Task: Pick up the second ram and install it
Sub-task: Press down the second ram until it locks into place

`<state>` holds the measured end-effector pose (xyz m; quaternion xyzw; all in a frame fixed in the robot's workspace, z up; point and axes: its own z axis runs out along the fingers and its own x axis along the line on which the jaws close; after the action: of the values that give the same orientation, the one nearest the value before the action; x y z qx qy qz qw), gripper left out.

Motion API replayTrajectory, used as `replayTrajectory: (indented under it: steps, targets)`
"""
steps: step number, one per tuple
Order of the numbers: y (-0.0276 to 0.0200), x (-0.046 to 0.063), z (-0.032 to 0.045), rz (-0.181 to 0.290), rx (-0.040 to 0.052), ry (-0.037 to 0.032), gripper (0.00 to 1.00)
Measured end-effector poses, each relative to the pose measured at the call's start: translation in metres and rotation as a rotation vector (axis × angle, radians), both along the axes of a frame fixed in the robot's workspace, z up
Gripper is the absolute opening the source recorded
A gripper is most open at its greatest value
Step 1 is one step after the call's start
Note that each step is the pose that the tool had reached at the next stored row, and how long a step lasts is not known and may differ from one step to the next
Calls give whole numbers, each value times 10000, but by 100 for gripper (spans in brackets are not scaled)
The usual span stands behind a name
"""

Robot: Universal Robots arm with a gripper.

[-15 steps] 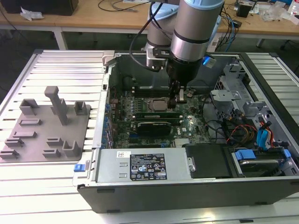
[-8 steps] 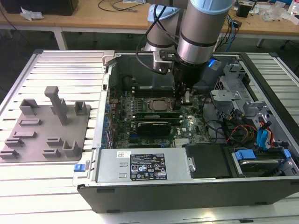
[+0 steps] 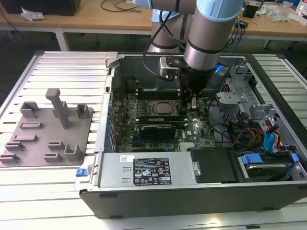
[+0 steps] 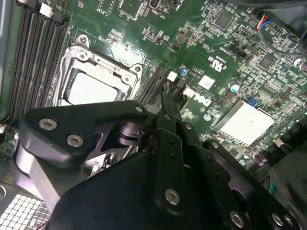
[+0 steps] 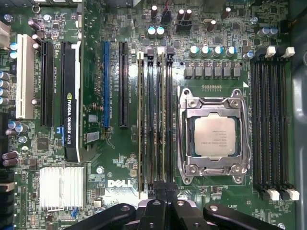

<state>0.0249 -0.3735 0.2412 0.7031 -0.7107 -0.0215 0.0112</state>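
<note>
First wrist view: gripper (image 5: 164, 189) low over the memory slots

Fingers drawn narrow, nearly together, at one end of the second ram (image 5: 165, 120), which stands upright in a slot beside the processor socket (image 5: 213, 134)

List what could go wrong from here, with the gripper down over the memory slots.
1. The gripper sits at one end of the memory slots, right beside the CPU socket; a sideways drift could strike the socket's frame.
2. Pressing down out of line with a slot could strain the motherboard.
3. In the exterior view the arm works close to loose cables, which might snag.
</note>
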Motion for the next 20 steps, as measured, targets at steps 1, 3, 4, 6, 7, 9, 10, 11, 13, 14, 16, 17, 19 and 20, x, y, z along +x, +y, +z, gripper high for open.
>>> replayTrajectory:
  steps: [1, 3, 4, 6, 7, 9, 10, 11, 13, 14, 16, 17, 19, 20]
  targets:
    - [0, 1, -18, 0, -1, 0, 8]
    - [2, 2, -33, 0, -1, 0, 8]
    - [4, 2, -35, 2, -2, 1, 8]
    - [9, 7, -47, 1, 1, 0, 8]
    - [10, 7, -59, 0, 1, 0, 8]
    - [11, 7, -82, 1, 1, 0, 8]
    - [10, 7, -86, 1, -1, 0, 8]
    - [10, 7, -86, 0, -3, 1, 8]
    - [11, 7, -96, 0, 0, 0, 8]
    - [10, 7, -96, 1, -3, 1, 8]
    - [10, 7, -111, 1, -4, 1, 8]
    - [10, 7, -112, 0, -3, 1, 8]
    - [10, 7, -123, 1, -4, 1, 8]
    - [10, 7, -123, 1, -5, 1, 8]
